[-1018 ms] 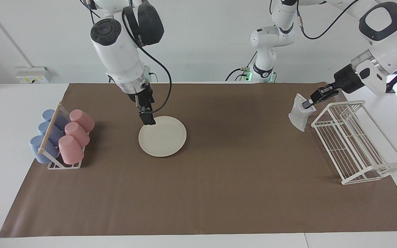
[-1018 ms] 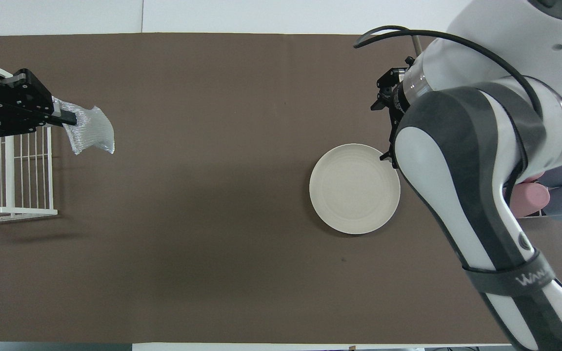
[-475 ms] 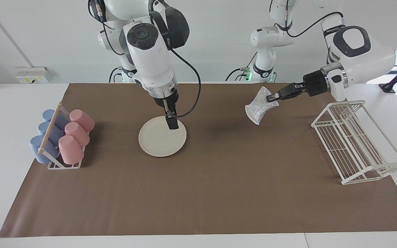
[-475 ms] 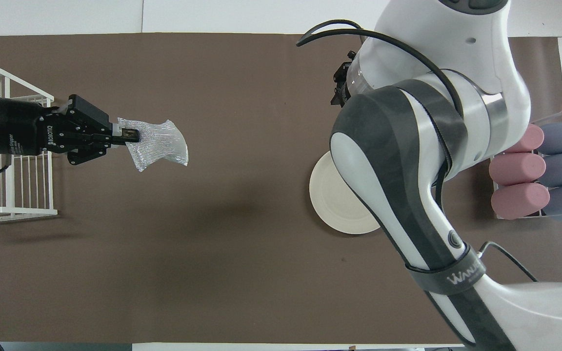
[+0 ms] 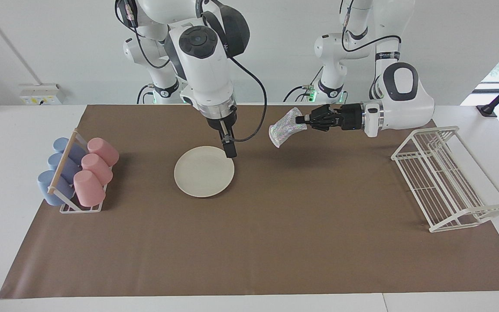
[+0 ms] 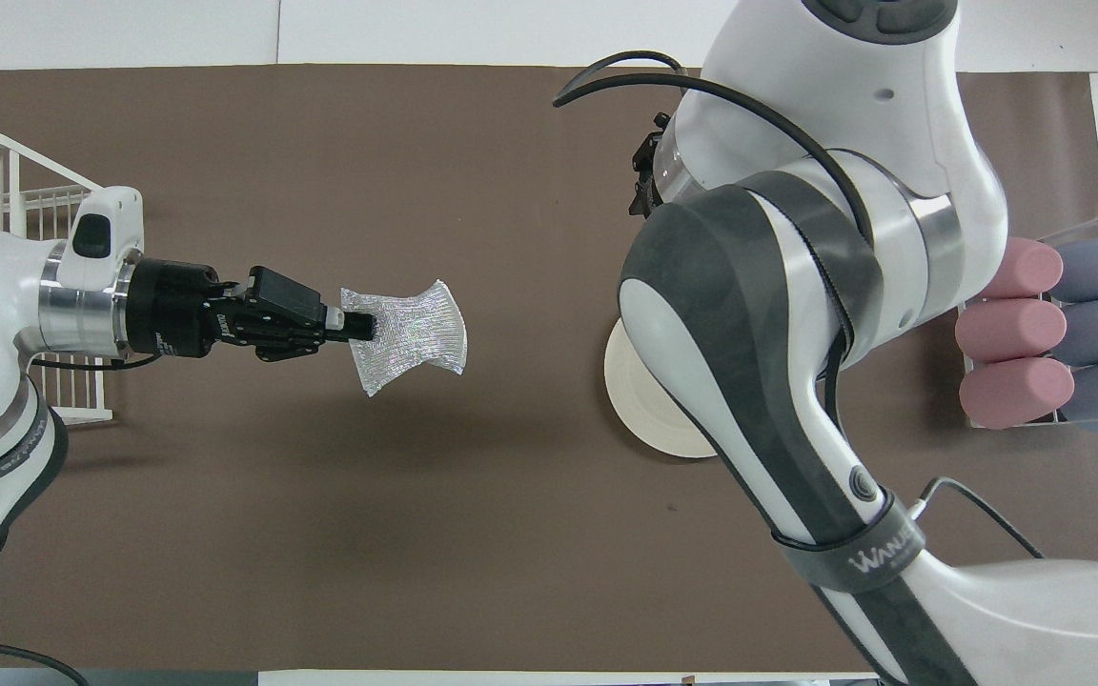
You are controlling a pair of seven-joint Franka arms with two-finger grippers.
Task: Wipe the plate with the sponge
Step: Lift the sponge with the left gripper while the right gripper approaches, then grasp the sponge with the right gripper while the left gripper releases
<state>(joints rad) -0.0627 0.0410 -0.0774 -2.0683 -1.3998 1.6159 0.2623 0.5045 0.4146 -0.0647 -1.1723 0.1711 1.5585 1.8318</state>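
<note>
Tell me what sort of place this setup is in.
Most likely a robotics lab staged as a dishwashing station: a brown paper mat covers a white table, with a white wire dish rack, a cream-white round plate and pink and blue cups in a small rack.

We are two glossy white arms with dark grey joint caps, silver wrist rings, black cables looping alongside, black two-finger grippers, and grey bands lettered in white.

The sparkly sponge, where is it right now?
The sponge hangs in the air, pinched in the left pincer, over the brown mat between the plate and the white wire rack.
</note>
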